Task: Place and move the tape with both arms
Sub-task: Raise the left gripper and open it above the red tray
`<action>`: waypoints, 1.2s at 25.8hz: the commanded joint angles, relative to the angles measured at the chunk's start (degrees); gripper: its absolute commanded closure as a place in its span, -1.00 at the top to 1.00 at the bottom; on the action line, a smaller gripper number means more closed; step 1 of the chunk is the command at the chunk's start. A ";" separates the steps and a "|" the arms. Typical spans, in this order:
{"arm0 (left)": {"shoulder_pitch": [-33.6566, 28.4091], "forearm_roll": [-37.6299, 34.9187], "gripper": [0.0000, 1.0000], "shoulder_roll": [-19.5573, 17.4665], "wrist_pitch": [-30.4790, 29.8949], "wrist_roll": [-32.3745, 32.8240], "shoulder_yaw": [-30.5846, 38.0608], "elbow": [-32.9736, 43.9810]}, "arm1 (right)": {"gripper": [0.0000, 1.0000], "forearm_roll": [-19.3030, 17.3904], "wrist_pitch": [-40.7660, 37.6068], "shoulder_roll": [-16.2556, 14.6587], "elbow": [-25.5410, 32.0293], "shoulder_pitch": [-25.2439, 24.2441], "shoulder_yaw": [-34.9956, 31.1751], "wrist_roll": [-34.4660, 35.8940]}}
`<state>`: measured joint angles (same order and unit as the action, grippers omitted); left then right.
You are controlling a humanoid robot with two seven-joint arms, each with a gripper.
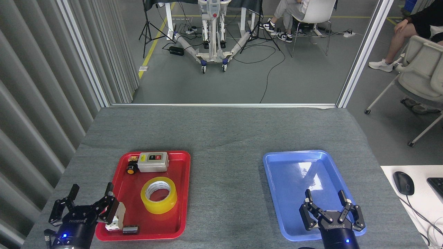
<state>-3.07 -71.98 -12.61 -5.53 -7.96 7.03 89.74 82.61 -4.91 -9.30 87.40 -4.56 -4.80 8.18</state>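
Left gripper [90, 197] spread, at red tray [183, 193] corner. Right gripper [326, 201] spread above blue tray [277, 193]. "ROBOTIQ" printed on both. Tape [159, 195] flat in red tray.

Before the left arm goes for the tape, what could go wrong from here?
1. The tape lies flat in the red tray; the open left gripper might push it instead of gripping it.
2. A small white part sits by that gripper and could get knocked.
3. The switch box behind the tape limits overshoot.
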 commanded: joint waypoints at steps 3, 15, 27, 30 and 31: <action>0.17 0.00 1.00 0.05 -0.01 0.14 0.00 -0.01 | 1.00 0.00 0.08 -0.10 0.22 -0.27 -0.03 0.08; 1.75 0.00 1.00 0.05 -0.01 0.05 0.00 -0.27 | 1.00 -0.08 -0.10 0.16 0.57 -0.18 0.14 -0.01; 4.91 0.35 1.00 0.31 0.87 0.75 0.00 -0.36 | 1.00 -0.08 -0.10 0.07 0.57 -0.27 0.14 -0.01; 5.62 0.26 1.00 0.22 0.87 2.16 0.00 -1.59 | 1.00 -0.08 -0.10 -0.37 0.57 -0.27 0.06 -0.01; 5.79 0.35 1.00 0.22 0.87 2.68 0.00 -1.85 | 1.00 -0.08 -0.10 -0.37 0.57 -0.18 0.06 -0.01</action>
<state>2.02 -71.66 -12.33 -4.71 -6.58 7.03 88.74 82.53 -5.08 -9.44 88.00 -4.79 -4.70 8.18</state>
